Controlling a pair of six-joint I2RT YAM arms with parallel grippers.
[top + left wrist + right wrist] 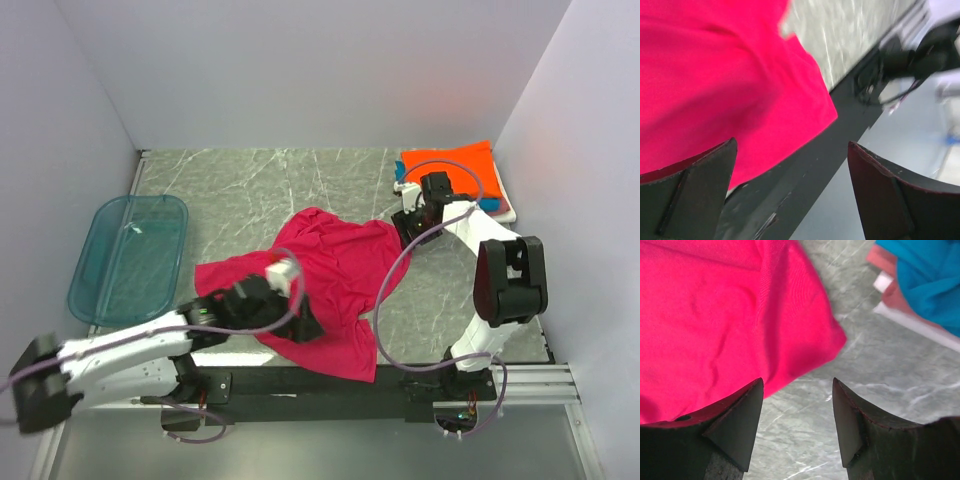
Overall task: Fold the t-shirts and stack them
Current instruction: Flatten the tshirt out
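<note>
Left wrist: magenta shirt (pixel 715 85) cut off

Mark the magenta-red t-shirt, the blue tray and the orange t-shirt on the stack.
magenta-red t-shirt (pixel 335 265), top external view, middle of the spread cloth.
blue tray (pixel 125 265), top external view, bare floor of the tray.
orange t-shirt (pixel 475 152), top external view, far right part of its upper face.

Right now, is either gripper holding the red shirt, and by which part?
Nothing is held: left gripper and right gripper both stand open over the magenta shirt edges.
</note>
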